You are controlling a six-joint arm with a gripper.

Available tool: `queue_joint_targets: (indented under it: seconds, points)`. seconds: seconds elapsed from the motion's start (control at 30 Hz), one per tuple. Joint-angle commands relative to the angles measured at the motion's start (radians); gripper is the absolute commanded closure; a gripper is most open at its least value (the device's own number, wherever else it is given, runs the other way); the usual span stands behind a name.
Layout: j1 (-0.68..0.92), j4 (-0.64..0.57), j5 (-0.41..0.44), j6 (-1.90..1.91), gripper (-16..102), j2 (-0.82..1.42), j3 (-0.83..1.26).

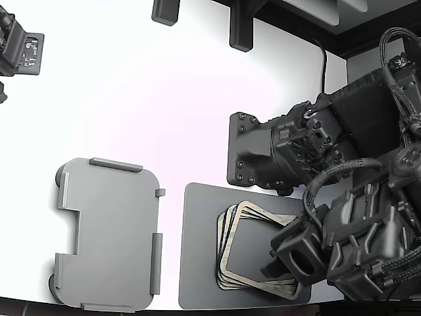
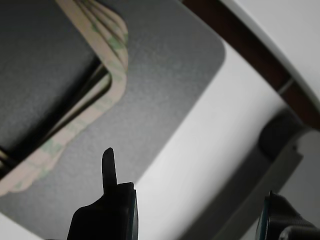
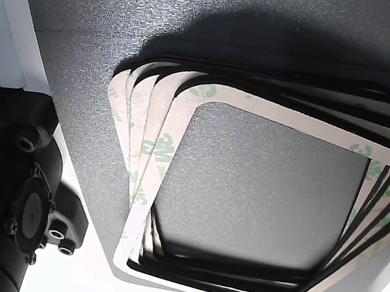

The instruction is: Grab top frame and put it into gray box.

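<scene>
Nearest to us in the wrist view, our tool (image 2: 192, 207) shows two dark fingers with a wide gap between them and nothing in it, so we read it as open and empty. One fingertip (image 2: 108, 162) hangs over the dark mat (image 2: 165, 75), just off the corner of the pile; we cannot tell whether it touches anything.

A little further on lies the stack of frames (image 3: 136, 147), fanned so that each one peeks out beyond the next. The top frame (image 3: 163, 157) sits uppermost, its cream border with green tape patches fully exposed on two sides. In the exterior view the stack rests on the mat at about 5 o'clock on the counter (image 1: 171, 92), with the arm covering its side toward 3 o'clock.

We judge the step in hand to be the grasp, not yet made. To do it well, we should bring one finger inside the open middle and one outside the border, at a stretch where the top frame overhangs its neighbours, and close on that single layer only. The frame looks thin and flexible, so a slow lift would show whether a second one clings.

Farthest off, at 9 o'clock from the mat, the gray box (image 1: 108, 234) waits, well apart and holding nothing.
</scene>
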Motion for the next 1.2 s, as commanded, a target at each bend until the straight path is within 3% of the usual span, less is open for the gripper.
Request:
queue_joint_targets:
  seconds: [0.0, 0.3, 0.63, 1.17]
  points:
    - [0.106, 0.008, 0.014, -0.035, -14, 0.014, 0.002]
    - [0.293, -0.005, 0.017, 0.017, -14, -0.08, 0.023]
    - [0.505, -0.025, 0.107, 0.224, -14, -0.29, -0.06]
    - [0.63, -0.06, 0.078, 0.305, -13, -0.509, -0.178]
